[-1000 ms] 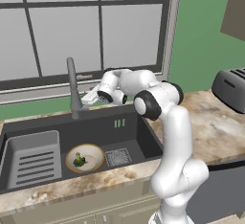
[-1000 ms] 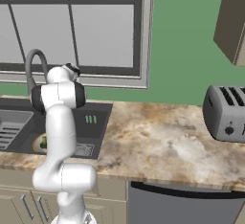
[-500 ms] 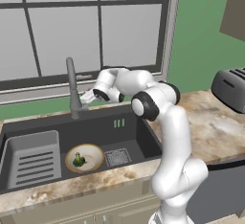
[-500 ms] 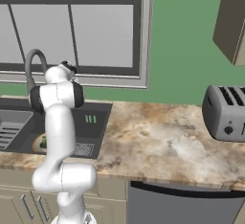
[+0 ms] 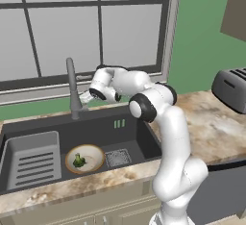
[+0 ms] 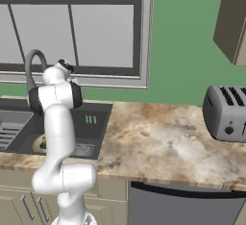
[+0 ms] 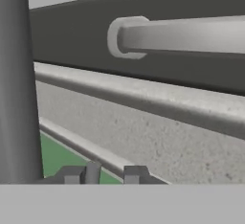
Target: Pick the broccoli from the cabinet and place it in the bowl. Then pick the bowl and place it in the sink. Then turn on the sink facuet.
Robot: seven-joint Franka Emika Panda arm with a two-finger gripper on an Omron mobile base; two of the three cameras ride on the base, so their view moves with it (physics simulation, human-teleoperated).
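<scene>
Left base view: the sink [image 5: 144, 137], a dark grey rectangular basin sunk into the marbled surface [image 5: 226, 128], holds a ribbed grey rack insert [image 5: 33, 159] on its left side and a square drain grate [image 5: 117, 157] toward the right. Between them sits the bowl [image 5: 85, 157], wide and shallow, cream with a brown rim, and inside it lies the broccoli [image 5: 78, 160], a small dark green floret on a paler stalk. Behind the basin stands the sink facuet [image 5: 72, 87], a slim grey upright neck. The white arm reaches over the basin, and the gripper [image 5: 86, 95] is right beside the tap, low on its neck, where the small side lever sticks out. A grey toaster [image 5: 233, 90] stands at the far right.

Right base view: the arm's upright links block most of the basin; a sliver of the bowl [image 6: 38, 143] shows beside the arm. The tap's neck [image 6: 30, 68] curves up behind the arm's shoulder, against the window [image 6: 81, 27]. The toaster [image 6: 227, 113] sits well apart on the right.

Hand view: the tap's neck [image 7: 16, 84] rises thick and grey along the left edge. The jaws stand drawn close, with a thin grey upright piece between the two dark fingertips [image 7: 72, 174]; whether they actually squeeze it cannot be told.
</scene>
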